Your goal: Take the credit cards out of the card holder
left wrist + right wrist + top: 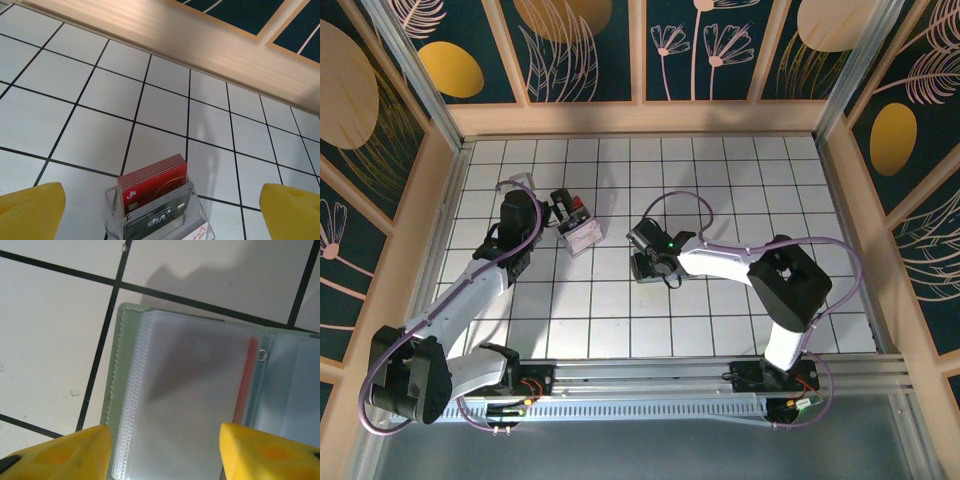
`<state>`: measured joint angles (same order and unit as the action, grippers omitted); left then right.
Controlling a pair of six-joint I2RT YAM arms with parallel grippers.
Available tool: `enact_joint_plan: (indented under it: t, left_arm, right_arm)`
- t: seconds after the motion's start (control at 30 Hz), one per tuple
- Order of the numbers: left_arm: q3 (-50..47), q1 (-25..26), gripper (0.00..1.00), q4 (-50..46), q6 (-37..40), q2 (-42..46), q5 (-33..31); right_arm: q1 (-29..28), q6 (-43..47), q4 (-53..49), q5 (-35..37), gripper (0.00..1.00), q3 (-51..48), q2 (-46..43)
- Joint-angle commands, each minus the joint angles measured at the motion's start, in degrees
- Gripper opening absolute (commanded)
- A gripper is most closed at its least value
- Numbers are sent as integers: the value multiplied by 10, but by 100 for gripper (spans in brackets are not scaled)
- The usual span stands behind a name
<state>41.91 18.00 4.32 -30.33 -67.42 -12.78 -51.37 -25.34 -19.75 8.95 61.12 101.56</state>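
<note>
Lying open on the white tabletop with black grid lines (740, 180), the pale green soft plastic card holder (116, 390) sits near the table's middle, directly under the right gripper (165, 445). Right wrist view: stitched green cover edge on the left, a stack of clear frosted sleeves (190, 390) on top, and a small ring (262, 355) by the spine. One thin reddish credit card (245, 385) shows as a narrow strip through the sleeve next to the spine; the rest of it is blurred behind the plastic.

Right jaws are moderately apart, with the yellow fingertips (60, 455) straddling the top sleeve and nothing pinched between them. Can't tell whether the pads touch the plastic.

Left of the holder and slightly farther is a small clear plastic box (112, 197), apart from the holder. It holds a standing stack of red cards (150, 185) with a grey-green card (160, 217) in front.

Left gripper (162, 207) hovers at that box with its jaws spread wide. Its yellow tips sit either side of the box, well clear of its walls, holding nothing.
</note>
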Motion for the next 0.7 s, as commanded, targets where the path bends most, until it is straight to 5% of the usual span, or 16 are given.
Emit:
enact_joint_plan:
  t: [0.0, 0.23, 0.67]
  left_arm:
    - [-8, -4, 99, 26, -11, 6, -12]
    - [-6, -3, 99, 17, -8, 3, -13]
    - [-7, -3, 99, 10, 8, 22, -5]
  right_arm:
    - [-5, 8, -14, 20, 60, 17, 12]
    - [-4, 6, -15, 26, 57, 21, 27]
    - [-4, -5, -19, 21, 31, 9, 23]
